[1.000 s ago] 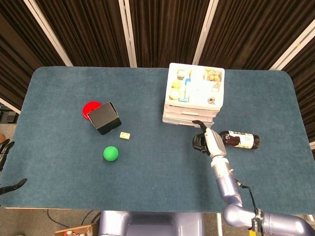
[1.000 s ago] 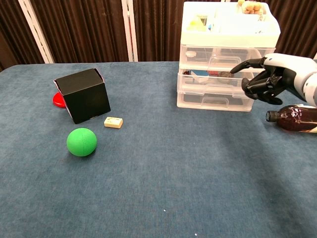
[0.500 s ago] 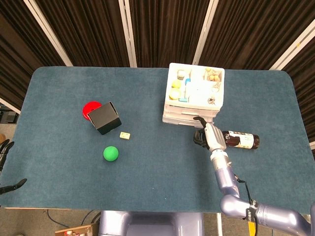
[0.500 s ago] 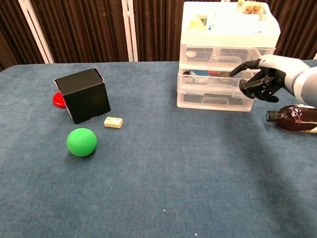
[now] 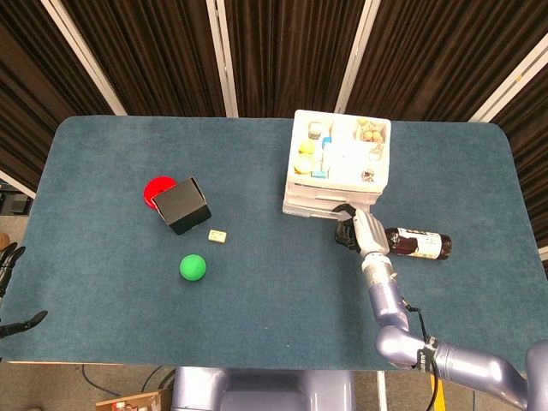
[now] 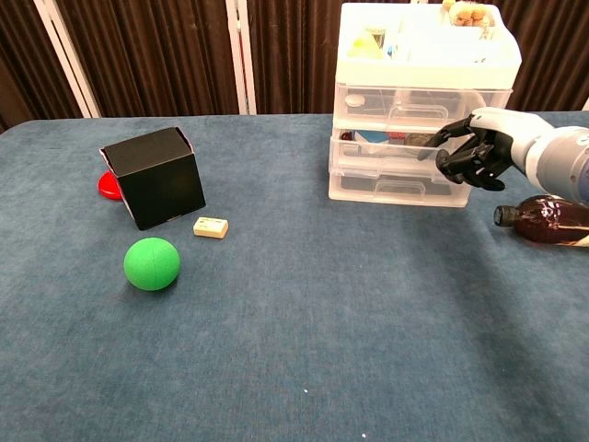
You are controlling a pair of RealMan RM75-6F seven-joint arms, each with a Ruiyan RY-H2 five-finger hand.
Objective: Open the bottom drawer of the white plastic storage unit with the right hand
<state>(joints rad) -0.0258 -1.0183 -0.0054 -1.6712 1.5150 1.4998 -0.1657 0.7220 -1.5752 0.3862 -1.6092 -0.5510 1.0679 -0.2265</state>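
The white plastic storage unit [image 5: 341, 158] [image 6: 405, 101] stands at the back right of the table, its top tray full of small items. The middle drawer looks slightly open, and the bottom drawer [image 6: 391, 189] sits flush. My right hand [image 5: 358, 229] [image 6: 474, 152] hovers at the unit's front right, level with the middle drawer. Its fingers are curled, with one reaching toward the drawer front, and it holds nothing. Whether it touches the unit is unclear. My left hand [image 5: 10, 291] barely shows at the left edge of the head view, fingers apart and empty.
A brown bottle [image 5: 419, 244] [image 6: 548, 221] lies on its side just right of my right hand. To the left are a black box [image 5: 181, 205] [image 6: 156, 177], a red disc [image 5: 157, 188] behind it, a green ball [image 5: 193, 268] [image 6: 152, 263] and a small cream block [image 5: 217, 235] [image 6: 211, 226].
My right hand has moved forward and left, closing in on the unit's front. Its outstretched finger has bent more. The drawers have not moved.
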